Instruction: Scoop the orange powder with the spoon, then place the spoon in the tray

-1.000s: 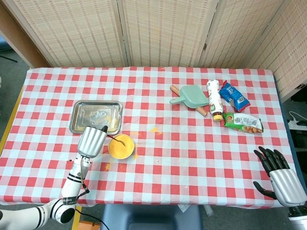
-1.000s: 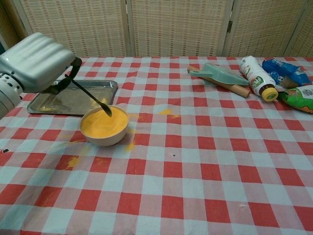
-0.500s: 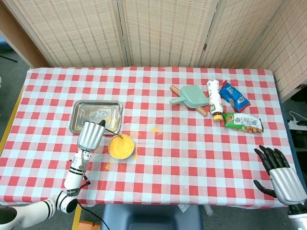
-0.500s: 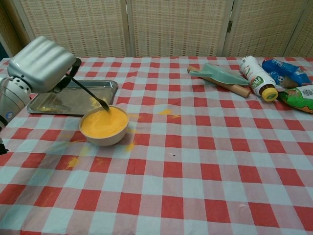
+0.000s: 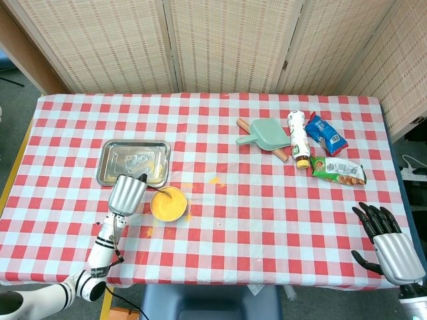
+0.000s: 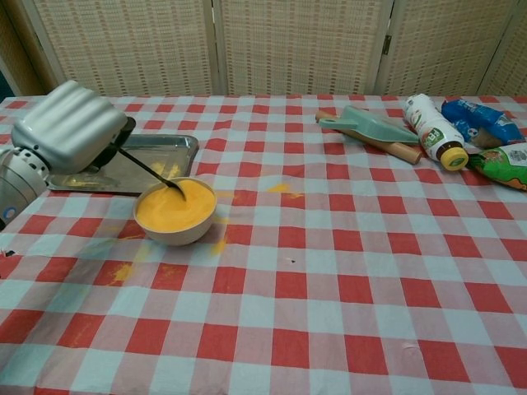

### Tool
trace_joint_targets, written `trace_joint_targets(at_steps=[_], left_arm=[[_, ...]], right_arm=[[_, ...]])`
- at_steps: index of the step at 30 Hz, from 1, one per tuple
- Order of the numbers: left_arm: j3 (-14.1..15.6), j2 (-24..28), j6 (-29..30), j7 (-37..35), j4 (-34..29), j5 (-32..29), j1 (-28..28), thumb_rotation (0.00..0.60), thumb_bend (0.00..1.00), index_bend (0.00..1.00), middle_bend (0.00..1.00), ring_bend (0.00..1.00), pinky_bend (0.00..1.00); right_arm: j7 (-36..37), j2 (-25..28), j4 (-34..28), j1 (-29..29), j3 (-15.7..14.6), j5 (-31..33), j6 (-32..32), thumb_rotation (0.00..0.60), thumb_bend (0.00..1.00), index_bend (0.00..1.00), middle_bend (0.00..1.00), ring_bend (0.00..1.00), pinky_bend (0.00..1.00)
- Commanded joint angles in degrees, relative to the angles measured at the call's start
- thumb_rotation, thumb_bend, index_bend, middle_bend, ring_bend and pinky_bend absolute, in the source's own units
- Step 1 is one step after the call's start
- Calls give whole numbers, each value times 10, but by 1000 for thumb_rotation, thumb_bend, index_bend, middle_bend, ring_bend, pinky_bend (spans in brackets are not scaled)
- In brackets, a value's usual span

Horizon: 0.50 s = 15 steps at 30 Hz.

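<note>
A cream bowl [image 6: 174, 217] [image 5: 167, 204] full of orange powder stands on the checked cloth just right of the steel tray [image 6: 78, 175] [image 5: 110, 164]. My left hand [image 6: 67, 127] [image 5: 126, 195] holds a thin black spoon [image 6: 153, 172] by its handle, at the bowl's left. The spoon slants down to the right and its tip sits in the powder. My right hand [image 5: 387, 241] rests at the table's near right corner, fingers spread, holding nothing; only the head view shows it.
Orange powder is spilled on the cloth around the bowl [image 6: 122, 271] and further right [image 6: 280, 188]. At the back right lie a green dustpan [image 6: 369, 125] over a rolling pin, a white bottle [image 6: 434, 130] and snack packets [image 6: 480, 119].
My left hand came down a little; the spoon tip now dips into the powder. The right hand has stayed put.
</note>
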Motion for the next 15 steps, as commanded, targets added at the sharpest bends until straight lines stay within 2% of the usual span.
trace_joint_targets(at_steps=[1, 15], left_arm=[[-1, 16, -10, 27, -33, -17, 10, 600, 795, 953, 1000, 1000, 1000], [5, 87, -6, 70, -154, -39, 38, 600, 800, 953, 1000, 1000, 1000]], right_arm=[[-1, 0, 0, 1, 0, 0, -1, 600, 189, 0, 0, 0, 0], [-13, -4, -4, 1, -3, -3, -3, 600, 189, 0, 0, 0, 0]])
